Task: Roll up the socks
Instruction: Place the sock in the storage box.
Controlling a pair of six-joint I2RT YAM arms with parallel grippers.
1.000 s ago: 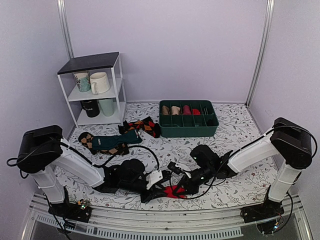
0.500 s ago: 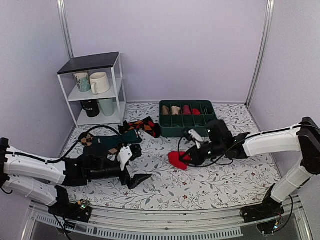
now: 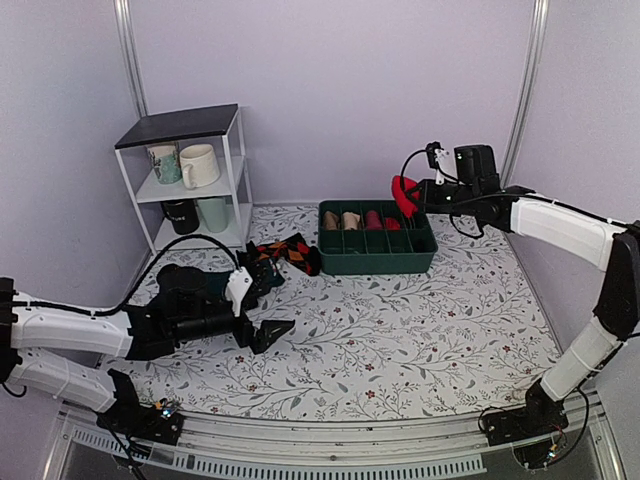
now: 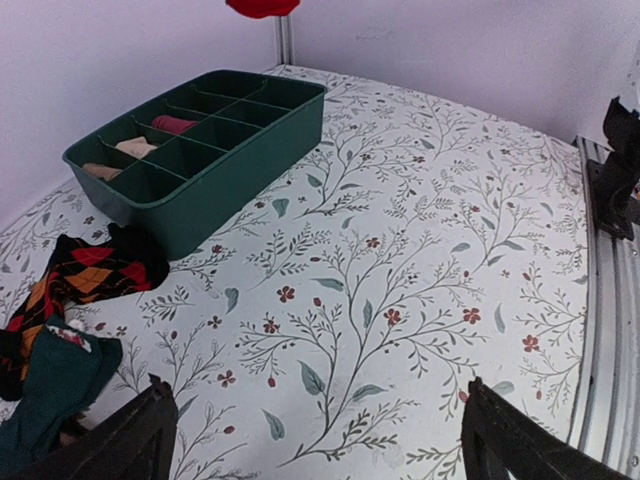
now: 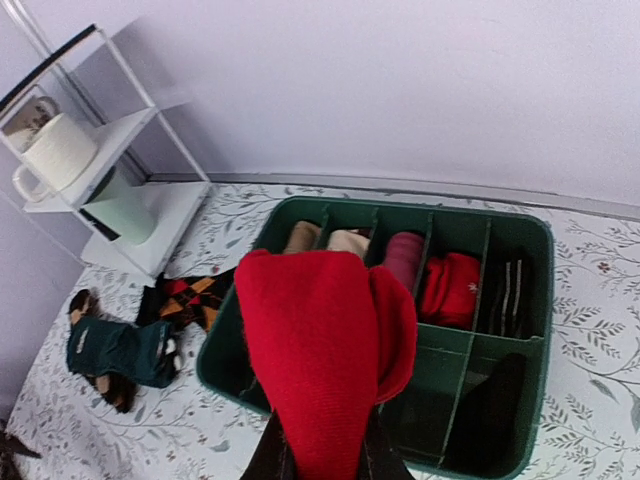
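Observation:
The red socks [image 3: 404, 194], bunched into one bundle, hang in the air above the right end of the green divided box [image 3: 377, 256]. My right gripper [image 3: 414, 190] is shut on them. In the right wrist view the socks [image 5: 325, 340] cover the fingers, and the gripper [image 5: 322, 448] points more level than down above the box [image 5: 400, 207]. My left gripper [image 3: 259, 309] is low over the table at the left, open and holding nothing. In its own view the gripper [image 4: 320, 440] has bare cloth between its fingers, and the socks [image 4: 262, 6] show at the top edge.
The box [image 4: 250, 150] holds several rolled socks in its compartments. Argyle socks [image 3: 290, 252] and a dark teal sock [image 4: 50, 385] lie left of it. A white shelf with mugs [image 3: 185, 180] stands at the back left. A metal rail [image 4: 610, 330] runs along the near edge.
My right gripper has carried the red socks from the near middle of the table up and back over the box. My left gripper has opened and drawn back to the left.

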